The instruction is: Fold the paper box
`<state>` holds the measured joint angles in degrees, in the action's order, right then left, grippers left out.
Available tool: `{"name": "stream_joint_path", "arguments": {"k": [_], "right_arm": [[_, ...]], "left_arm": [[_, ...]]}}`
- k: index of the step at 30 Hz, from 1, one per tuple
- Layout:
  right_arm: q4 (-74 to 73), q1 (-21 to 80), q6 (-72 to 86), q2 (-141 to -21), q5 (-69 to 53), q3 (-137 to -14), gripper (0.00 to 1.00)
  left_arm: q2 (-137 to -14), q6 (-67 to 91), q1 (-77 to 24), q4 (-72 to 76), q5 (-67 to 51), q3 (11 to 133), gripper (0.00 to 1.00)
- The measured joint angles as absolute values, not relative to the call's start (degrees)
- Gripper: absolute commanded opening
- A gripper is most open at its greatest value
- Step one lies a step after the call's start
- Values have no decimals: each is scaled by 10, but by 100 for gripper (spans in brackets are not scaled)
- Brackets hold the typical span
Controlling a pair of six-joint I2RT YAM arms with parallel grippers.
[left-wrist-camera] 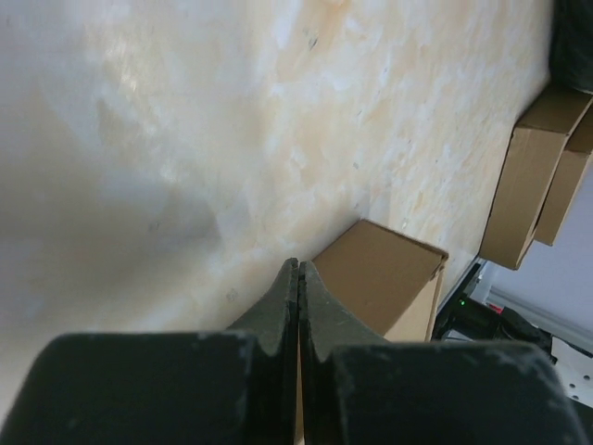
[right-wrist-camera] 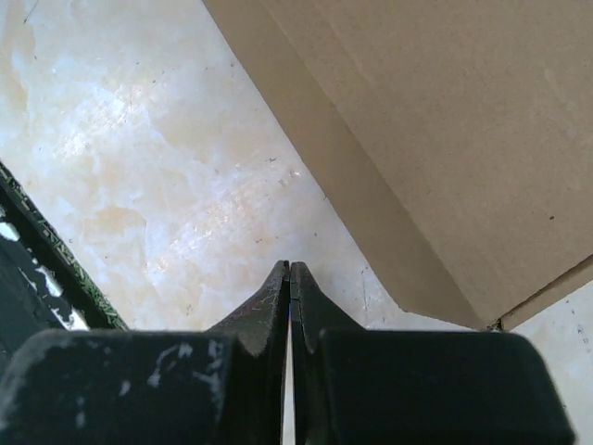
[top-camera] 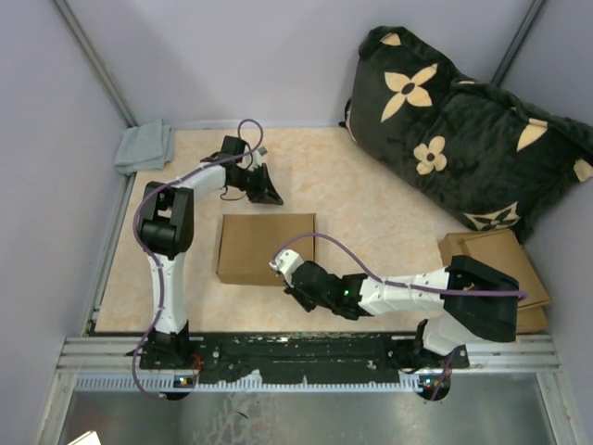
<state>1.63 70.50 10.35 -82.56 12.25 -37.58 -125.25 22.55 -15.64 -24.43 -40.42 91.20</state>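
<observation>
The paper box point(top-camera: 266, 247) lies in the middle of the table as a closed flat brown rectangle. It also shows in the left wrist view point(left-wrist-camera: 380, 278) and the right wrist view point(right-wrist-camera: 445, 139). My left gripper point(top-camera: 270, 196) is shut and empty, just beyond the box's far edge; in its own view the fingers point(left-wrist-camera: 297, 264) press together above the table. My right gripper point(top-camera: 281, 269) is shut and empty at the box's near right corner; its closed tips point(right-wrist-camera: 289, 266) point at bare table beside the box's edge.
A black cushion with tan flowers point(top-camera: 463, 130) fills the back right. Stacked thicker cardboard pieces point(top-camera: 505, 264) lie at the right edge, also in the left wrist view point(left-wrist-camera: 533, 185). A grey cloth point(top-camera: 144, 146) lies at the back left corner. Walls enclose the table.
</observation>
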Motion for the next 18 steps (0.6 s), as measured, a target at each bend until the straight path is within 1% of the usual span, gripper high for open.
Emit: {"name": "stream_joint_path", "arguments": {"k": [8, 12, 15, 18], "right_arm": [[26, 706, 119, -869, 143, -375, 0], [25, 707, 136, -875, 170, -374, 0], [27, 708, 146, -876, 210, -370, 0], [36, 707, 159, -898, 291, -376, 0]], "left_arm": [[-1323, 226, -185, -254, -417, 1007, 0], [-1336, 223, -201, -263, -418, 1011, 0], [-1339, 218, -209, -269, -423, 1009, 0], [-1340, 204, -213, -276, -434, 1007, 0]]}}
